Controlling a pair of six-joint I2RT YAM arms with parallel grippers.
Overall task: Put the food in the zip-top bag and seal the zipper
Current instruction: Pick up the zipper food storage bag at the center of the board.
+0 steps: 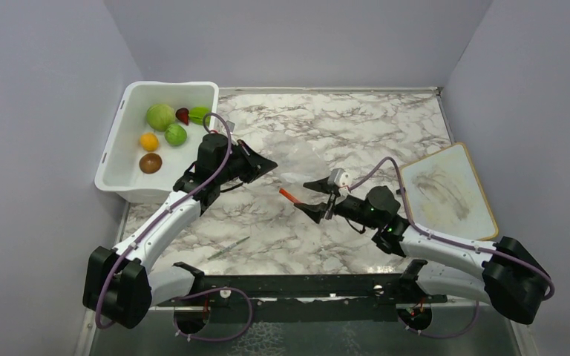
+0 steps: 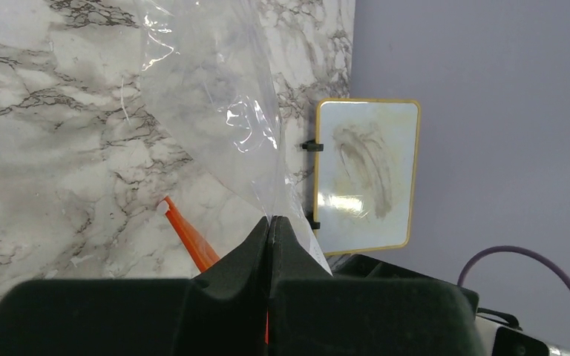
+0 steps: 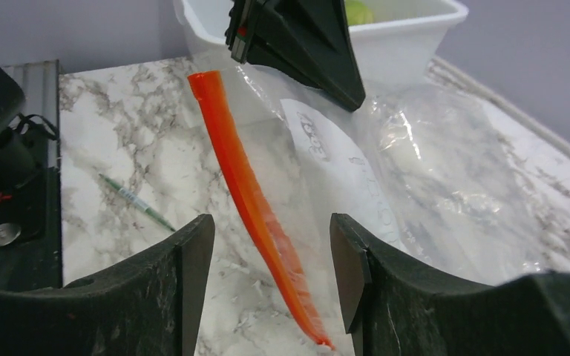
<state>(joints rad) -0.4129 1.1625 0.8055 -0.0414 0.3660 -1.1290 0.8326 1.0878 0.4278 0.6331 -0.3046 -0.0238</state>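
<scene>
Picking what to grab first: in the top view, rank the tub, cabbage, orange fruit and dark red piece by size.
Largest to smallest:
tub
cabbage
orange fruit
dark red piece
All lie at a similar distance, so the ranking holds.

zip-top bag (image 3: 430,148) of clear, crinkly, glossy plastic — tub (image 1: 115,174) smooth white plastic, table (image 1: 356,126) sleek marble-patterned.

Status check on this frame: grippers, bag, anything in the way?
Left gripper shut on the zip-top bag, holding it up. Right gripper open, zipper between its jaws. Food in the white tub. Thin green stick on table, apart from bag.
</scene>
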